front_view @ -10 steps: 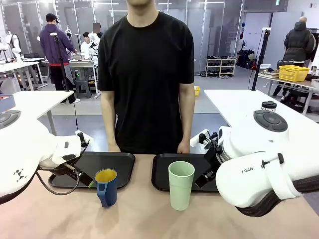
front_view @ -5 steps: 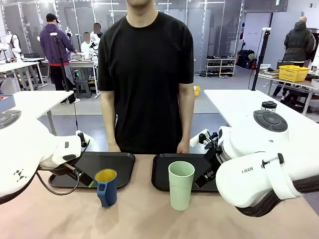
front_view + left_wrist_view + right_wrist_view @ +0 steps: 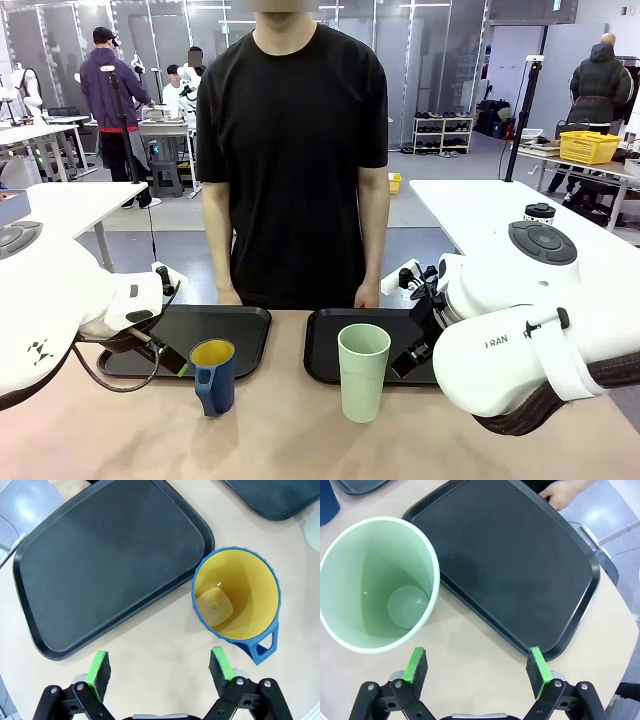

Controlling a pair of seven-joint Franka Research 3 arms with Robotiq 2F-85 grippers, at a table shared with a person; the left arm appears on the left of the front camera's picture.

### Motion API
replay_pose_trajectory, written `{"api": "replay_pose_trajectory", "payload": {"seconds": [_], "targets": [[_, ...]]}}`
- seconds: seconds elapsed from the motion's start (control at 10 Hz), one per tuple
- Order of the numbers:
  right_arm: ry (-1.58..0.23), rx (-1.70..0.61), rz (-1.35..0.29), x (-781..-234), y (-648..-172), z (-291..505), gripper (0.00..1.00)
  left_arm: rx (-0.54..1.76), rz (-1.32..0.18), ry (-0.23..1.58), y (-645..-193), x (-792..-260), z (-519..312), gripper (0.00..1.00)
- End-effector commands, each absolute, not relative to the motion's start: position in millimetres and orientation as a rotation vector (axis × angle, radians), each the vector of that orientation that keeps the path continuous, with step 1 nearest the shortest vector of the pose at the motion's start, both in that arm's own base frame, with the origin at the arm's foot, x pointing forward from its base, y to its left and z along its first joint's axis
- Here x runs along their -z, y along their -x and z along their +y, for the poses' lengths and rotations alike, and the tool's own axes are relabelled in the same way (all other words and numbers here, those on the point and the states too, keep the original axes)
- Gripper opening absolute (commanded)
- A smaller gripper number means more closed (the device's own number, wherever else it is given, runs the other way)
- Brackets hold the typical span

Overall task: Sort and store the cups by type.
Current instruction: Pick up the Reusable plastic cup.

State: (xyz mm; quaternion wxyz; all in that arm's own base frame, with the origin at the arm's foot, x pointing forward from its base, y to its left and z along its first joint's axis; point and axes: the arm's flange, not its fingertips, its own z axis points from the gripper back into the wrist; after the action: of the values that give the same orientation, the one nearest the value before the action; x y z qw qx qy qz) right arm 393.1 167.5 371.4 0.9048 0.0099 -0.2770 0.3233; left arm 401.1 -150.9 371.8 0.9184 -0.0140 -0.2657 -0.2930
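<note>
- The blue cup stands upright on the table just beside the near edge of the left tray. Its handle points towards one pad of the left gripper, so a finger could catch it and spin or tip the cup.
- The green tumbler stands upright just in front of the right tray. It is tall and light-looking, so a push by one pad near the rim would probably topple it.
- Either cup's base could snag on a tray's raised rim if it is carried too low.
- A person's hand rests at the far edge of the right tray, where a long reach might meet it.
- The left gripper's jaws are spread wide, empty and touching nothing.
- The right gripper is also wide apart, empty and clear of the tumbler.
</note>
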Motion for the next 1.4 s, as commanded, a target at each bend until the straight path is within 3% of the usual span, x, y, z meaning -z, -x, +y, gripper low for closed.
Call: {"api": "replay_pose_trajectory", "payload": {"seconds": [0.0,0.3,0.6,1.0,1.3], "targets": [[-0.022,-0.665,-0.572,-371,-393,167,1.00,0.602,-0.546,0.029,-401,-372,-151,1.00],[-0.020,-0.668,-0.572,-371,-393,168,1.00,0.602,-0.546,0.029,-401,-372,-151,1.00],[-0.011,-0.648,-0.605,-411,-372,164,1.00,0.599,-0.634,0.008,-382,-407,-143,1.00],[0.187,-0.576,-0.739,-492,-308,175,1.00,0.597,-0.724,-0.052,-345,-466,-152,1.00],[0.268,-0.595,-0.787,-509,-284,174,1.00,0.643,-0.793,-0.098,-331,-477,-163,1.00]]}}
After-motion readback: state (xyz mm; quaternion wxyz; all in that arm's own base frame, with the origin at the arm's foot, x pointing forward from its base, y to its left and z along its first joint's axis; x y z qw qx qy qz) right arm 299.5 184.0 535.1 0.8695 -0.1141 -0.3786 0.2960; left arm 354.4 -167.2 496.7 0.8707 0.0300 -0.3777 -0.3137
